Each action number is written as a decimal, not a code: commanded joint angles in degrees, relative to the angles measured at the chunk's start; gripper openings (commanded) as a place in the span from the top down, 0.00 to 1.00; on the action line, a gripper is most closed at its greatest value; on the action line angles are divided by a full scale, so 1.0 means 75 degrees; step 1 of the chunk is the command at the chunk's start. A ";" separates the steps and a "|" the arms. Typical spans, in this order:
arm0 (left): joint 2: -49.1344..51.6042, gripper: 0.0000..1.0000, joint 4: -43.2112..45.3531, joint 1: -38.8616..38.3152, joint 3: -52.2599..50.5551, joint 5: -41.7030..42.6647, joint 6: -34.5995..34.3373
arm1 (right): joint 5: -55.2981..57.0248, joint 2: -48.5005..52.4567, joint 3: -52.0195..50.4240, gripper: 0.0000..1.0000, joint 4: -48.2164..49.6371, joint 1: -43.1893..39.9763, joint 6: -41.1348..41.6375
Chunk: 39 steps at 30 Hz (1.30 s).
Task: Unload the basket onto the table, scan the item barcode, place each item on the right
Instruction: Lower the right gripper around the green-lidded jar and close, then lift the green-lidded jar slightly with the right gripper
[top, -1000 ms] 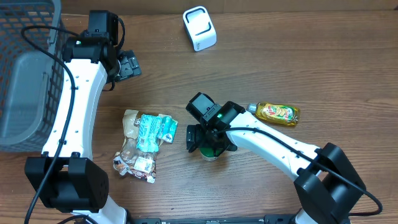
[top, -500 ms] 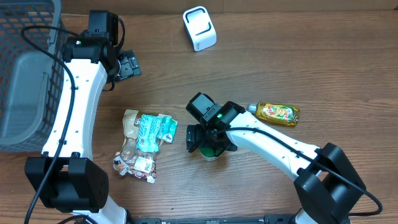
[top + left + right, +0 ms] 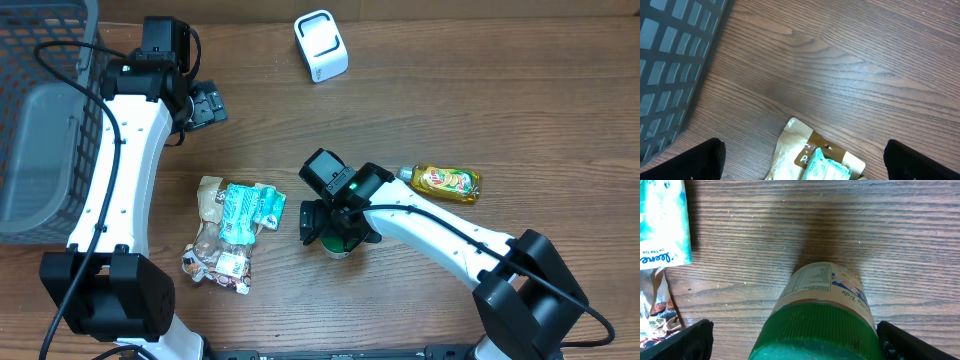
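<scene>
We see a green-lidded jar (image 3: 820, 287) near the middle of the wooden table (image 3: 520, 90). Our right gripper (image 3: 338, 235) hangs over it with fingers spread wide to either side, hiding most of it from overhead. Snack packets (image 3: 235, 222) lie just left and a yellow bottle (image 3: 447, 181) lies to the right. The white scanner (image 3: 320, 45) stands well apart at the far edge. Our left gripper (image 3: 205, 105), fingers spread and empty, hovers near a grey basket (image 3: 40, 120).

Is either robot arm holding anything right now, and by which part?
Nothing is held. The right end effector stands open around the green-lidded labelled jar, not closed on it; the left end effector hangs open and empty.
</scene>
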 commanded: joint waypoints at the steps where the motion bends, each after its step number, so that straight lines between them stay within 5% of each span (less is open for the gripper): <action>1: -0.0102 0.00 -0.0012 0.0006 0.0070 0.0026 0.0108 | -0.0015 -0.0149 -0.0026 0.00 0.0050 0.0009 0.0026; 11: -0.0102 0.00 -0.0012 0.0006 0.0070 0.0029 0.0108 | -0.0015 -0.0149 -0.0026 0.00 0.0050 0.0009 0.0026; 17: -0.0102 0.00 -0.0012 0.0006 0.0070 0.0029 0.0108 | 0.1550 -0.0149 -0.0026 0.00 0.0845 0.0009 0.0026; 39: -0.0099 0.01 -0.0015 0.0006 0.0070 0.0029 0.0108 | 0.0982 -0.0149 -0.0026 0.00 0.1102 0.0009 0.0023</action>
